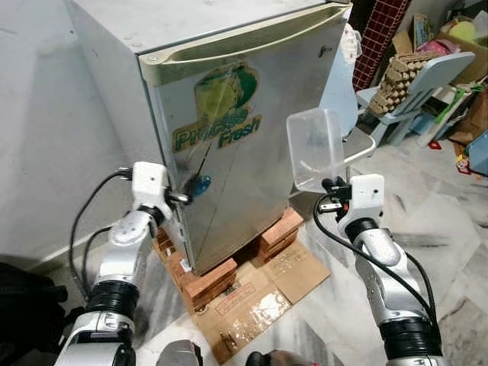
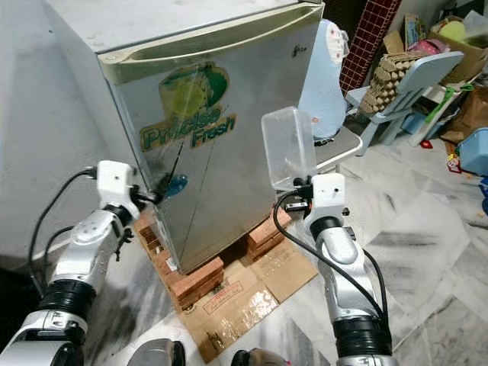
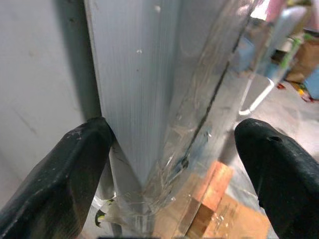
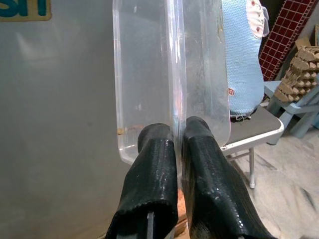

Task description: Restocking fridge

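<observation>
Our left hand [image 3: 174, 149] sits at the fridge [image 1: 229, 114] door's left corner edge, low on its front. Its fingers [image 3: 55, 174] are spread wide, one against the fridge's side wall and the other out in front of the door, with the corner between them; they straddle it without gripping. The door is closed, its cream handle strip running across the top and a green "Fresh" sticker [image 1: 217, 114] on the steel front. The fridge stands on bricks [image 1: 206, 282] with flattened cardboard [image 1: 259, 293] on the marble floor in front.

Our right hand [image 4: 178, 149] is raised in front of the door's right side, its fingers pinched together on the lower wall of a clear plastic container [image 1: 314, 149]. The container stands upright above the hand, long axis vertical, empty as far as we can see. Behind it stands a folding chair [image 2: 335, 145] with a pale blue cushion, and farther right a blue chair [image 1: 427, 84] carrying stacked egg trays [image 1: 400, 80].
</observation>
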